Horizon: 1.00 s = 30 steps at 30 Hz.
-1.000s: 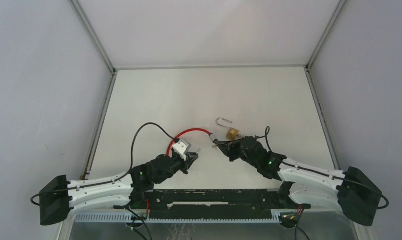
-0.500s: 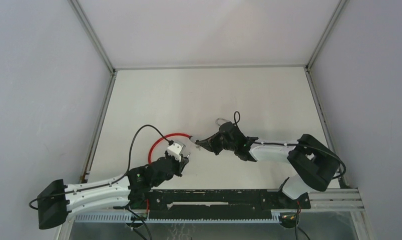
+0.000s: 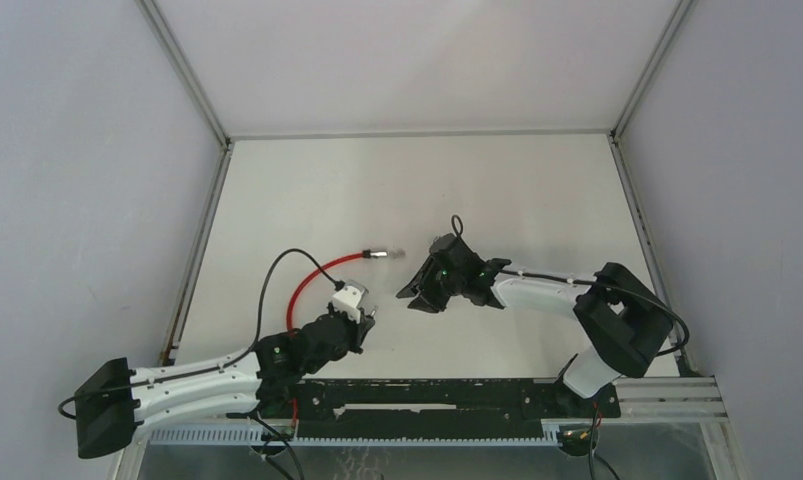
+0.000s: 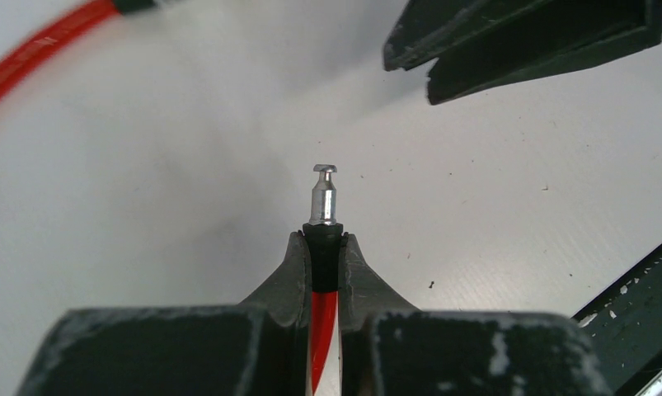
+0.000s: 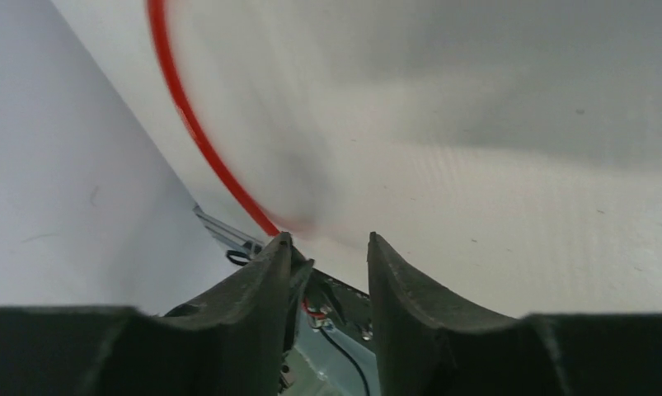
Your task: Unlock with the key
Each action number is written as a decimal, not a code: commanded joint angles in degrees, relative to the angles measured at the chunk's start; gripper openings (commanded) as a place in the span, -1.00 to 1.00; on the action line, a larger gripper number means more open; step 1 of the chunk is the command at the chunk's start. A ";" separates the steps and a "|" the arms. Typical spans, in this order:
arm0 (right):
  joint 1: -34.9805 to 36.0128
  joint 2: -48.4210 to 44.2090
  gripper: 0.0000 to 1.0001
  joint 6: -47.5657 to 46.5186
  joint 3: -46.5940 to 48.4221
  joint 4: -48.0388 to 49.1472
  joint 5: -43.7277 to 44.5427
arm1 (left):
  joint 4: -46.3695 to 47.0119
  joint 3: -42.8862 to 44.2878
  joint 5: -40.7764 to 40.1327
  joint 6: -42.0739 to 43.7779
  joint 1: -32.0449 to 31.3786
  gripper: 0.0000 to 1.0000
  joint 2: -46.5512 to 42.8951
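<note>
A red cable [image 3: 312, 277] curves over the table, and its free metal end [image 3: 378, 253] lies loose. My left gripper [image 3: 365, 317] is shut on the cable's other end. In the left wrist view the gripper [image 4: 325, 241] pinches the black ferrule, and a silver pin [image 4: 324, 195] sticks out past the fingertips. To the right, my right gripper [image 3: 415, 294] stands open just above the table. Nothing sits between its fingers in the right wrist view [image 5: 327, 247], where the cable [image 5: 197, 132] shows blurred. The key is out of view. No lock shows; the right arm covers that patch of table.
The right arm [image 3: 537, 290] reaches leftward across the table's middle. A black wire [image 3: 277, 270] loops off the left arm. Grey walls [image 3: 87, 200] enclose the table on the sides. A black rail [image 3: 427, 395] runs along the near edge.
My right gripper has opened and let go of the cable's metal end, which swung up and left. The right arm swept left over the padlock's spot. The left gripper drew back slightly.
</note>
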 commanded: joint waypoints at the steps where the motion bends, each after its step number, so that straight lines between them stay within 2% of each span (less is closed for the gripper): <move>1: -0.97 -3.99 -0.01 -8.35 2.86 -9.19 0.78 | 1.36 0.21 -1.66 -1.49 0.39 -1.00 1.06; 10: -0.84 -13.73 0.20 -14.25 3.15 -20.22 6.03 | -0.48 1.45 -2.87 -2.78 0.39 -1.00 2.17; 13: -0.90 -18.98 0.34 -16.00 3.15 -24.30 8.31 | -1.71 2.04 -3.19 -3.29 0.39 -1.00 2.62; 14: -1.06 -20.91 0.50 -16.54 3.15 -25.45 8.93 | -2.40 2.36 -3.24 -3.37 0.39 -1.00 2.93; 16: -1.54 -24.66 0.59 -17.46 3.20 -28.06 10.08 | -3.46 3.37 -3.29 -3.35 0.37 -0.98 3.97; 26: -3.20 -39.77 0.61 -18.77 3.68 -40.19 14.98 | -3.44 7.52 -5.23 1.53 0.47 -0.96 7.73; 30: -3.10 -44.33 0.61 -18.15 3.68 -44.25 16.55 | -1.62 9.77 -3.33 3.67 3.02 -0.95 10.99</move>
